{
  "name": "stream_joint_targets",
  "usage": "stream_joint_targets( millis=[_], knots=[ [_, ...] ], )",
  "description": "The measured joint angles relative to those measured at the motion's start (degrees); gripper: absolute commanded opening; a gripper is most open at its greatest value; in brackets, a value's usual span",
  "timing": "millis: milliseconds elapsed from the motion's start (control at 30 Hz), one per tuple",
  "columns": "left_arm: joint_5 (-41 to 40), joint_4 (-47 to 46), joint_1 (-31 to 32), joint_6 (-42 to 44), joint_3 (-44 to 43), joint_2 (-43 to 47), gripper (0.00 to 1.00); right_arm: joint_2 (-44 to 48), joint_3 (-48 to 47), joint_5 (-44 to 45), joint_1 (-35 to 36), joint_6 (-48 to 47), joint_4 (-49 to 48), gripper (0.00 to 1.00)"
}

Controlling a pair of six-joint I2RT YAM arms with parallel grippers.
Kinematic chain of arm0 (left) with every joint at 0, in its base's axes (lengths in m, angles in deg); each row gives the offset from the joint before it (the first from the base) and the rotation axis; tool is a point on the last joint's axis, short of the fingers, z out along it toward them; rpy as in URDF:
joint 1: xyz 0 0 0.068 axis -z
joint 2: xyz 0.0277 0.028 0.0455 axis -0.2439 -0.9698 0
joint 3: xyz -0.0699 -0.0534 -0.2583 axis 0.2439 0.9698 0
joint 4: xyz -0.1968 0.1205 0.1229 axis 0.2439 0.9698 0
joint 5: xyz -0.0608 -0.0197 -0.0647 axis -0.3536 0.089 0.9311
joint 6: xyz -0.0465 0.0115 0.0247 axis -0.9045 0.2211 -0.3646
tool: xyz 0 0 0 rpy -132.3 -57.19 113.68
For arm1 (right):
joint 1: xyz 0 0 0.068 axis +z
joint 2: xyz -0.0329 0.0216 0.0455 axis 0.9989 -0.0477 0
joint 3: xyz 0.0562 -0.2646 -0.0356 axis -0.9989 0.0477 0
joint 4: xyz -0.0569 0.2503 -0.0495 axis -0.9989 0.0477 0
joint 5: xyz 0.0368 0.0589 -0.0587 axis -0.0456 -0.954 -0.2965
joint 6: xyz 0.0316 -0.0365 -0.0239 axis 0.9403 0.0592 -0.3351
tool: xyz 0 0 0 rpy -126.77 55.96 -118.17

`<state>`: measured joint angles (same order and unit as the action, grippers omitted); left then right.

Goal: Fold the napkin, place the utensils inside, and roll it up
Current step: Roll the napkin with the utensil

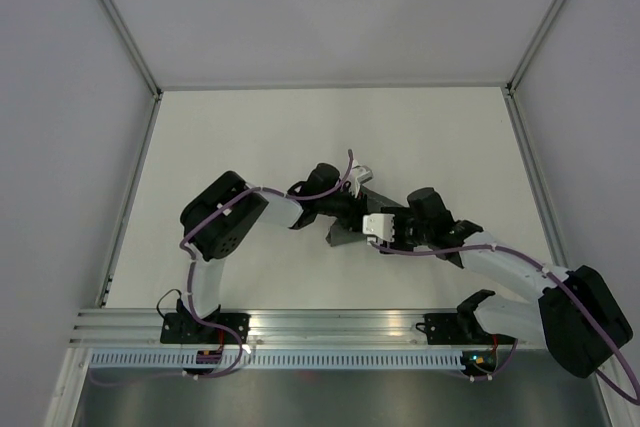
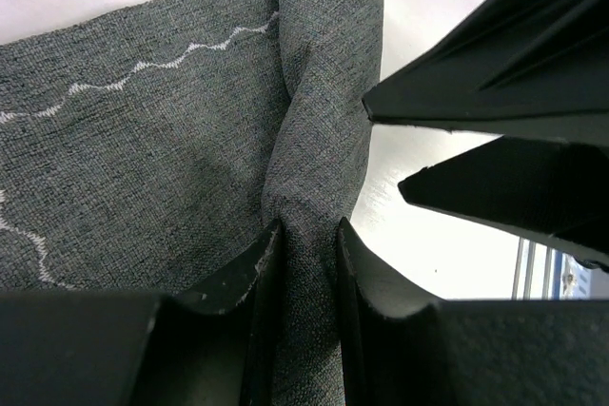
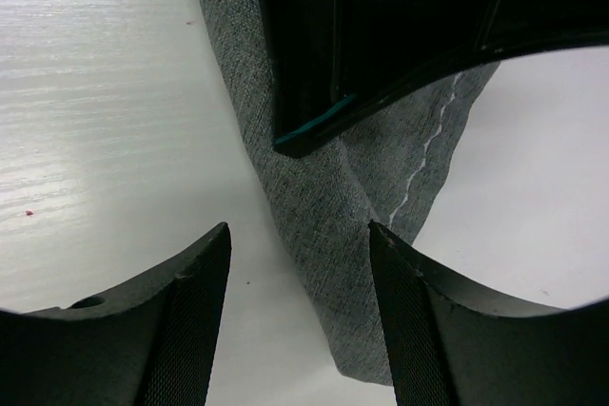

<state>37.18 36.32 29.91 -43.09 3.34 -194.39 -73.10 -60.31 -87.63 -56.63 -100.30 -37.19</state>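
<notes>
The napkin [image 1: 343,235] is a dark grey cloth bunched at mid-table between both arms. In the left wrist view the napkin [image 2: 171,159] shows a pale zigzag stitch line, and a rolled fold of it runs up between my fingers. My left gripper [image 2: 306,227] is shut on that fold. My right gripper [image 3: 299,227] stands open, with the lower end of the napkin [image 3: 324,197] hanging between its fingertips, close to the right finger and apart from the left. The right gripper's fingers [image 2: 495,92] sit close beside the left. The utensils are out of view.
The white table [image 1: 250,137] is enclosed by pale walls with metal frame posts [image 1: 130,37]. An aluminium rail [image 1: 330,325] runs along the near edge where both arm bases are bolted. The two wrists nearly touch at mid-table.
</notes>
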Motion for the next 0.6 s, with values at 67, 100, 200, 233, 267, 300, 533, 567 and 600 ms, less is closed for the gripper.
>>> stream_joint_targets(
  millis=[67, 100, 200, 233, 267, 300, 533, 567, 600],
  knots=[
    [0.57, 0.37, -0.17, -0.09, -0.35, -0.26, 0.02, 0.07, 0.59, 1.11, 1.29, -0.31, -1.53, 0.65],
    [0.81, 0.52, -0.26, -0.2, -0.5, -0.35, 0.02, -0.04, 0.83, 1.51, 1.84, -0.44, -2.14, 0.65],
    [1.6, 0.72, -0.46, -0.24, -0.68, -0.61, 0.02, -0.72, 1.73, 2.62, 3.48, -1.03, -3.76, 0.65],
    [1.73, 0.74, -0.5, -0.26, -0.7, -0.66, 0.02, -1.05, 2.1, 2.93, 3.89, -1.22, -4.11, 0.65],
    [1.79, 0.83, -0.52, -0.26, -0.74, -0.7, 0.02, -1.33, 2.43, 3.28, 4.22, -1.31, -4.44, 0.64],
    [1.9, 0.92, -0.55, -0.26, -0.79, -0.72, 0.02, -1.95, 2.8, 3.65, 4.57, -1.51, -4.7, 0.63],
    [2.69, 1.51, -0.92, -0.26, -1.31, -1.14, 0.02, -5.62, 2.93, 5.64, 5.27, -2.8, -8.96, 0.57],
    [2.91, 1.7, -0.96, -0.24, -1.42, -1.2, 0.02, -6.12, 2.93, 5.88, 5.27, -2.91, -9.64, 0.57],
    [3.08, 1.88, -1.03, -0.24, -1.55, -1.25, 0.02, -6.49, 2.93, 6.1, 5.27, -2.93, -10.16, 0.57]
  ],
)
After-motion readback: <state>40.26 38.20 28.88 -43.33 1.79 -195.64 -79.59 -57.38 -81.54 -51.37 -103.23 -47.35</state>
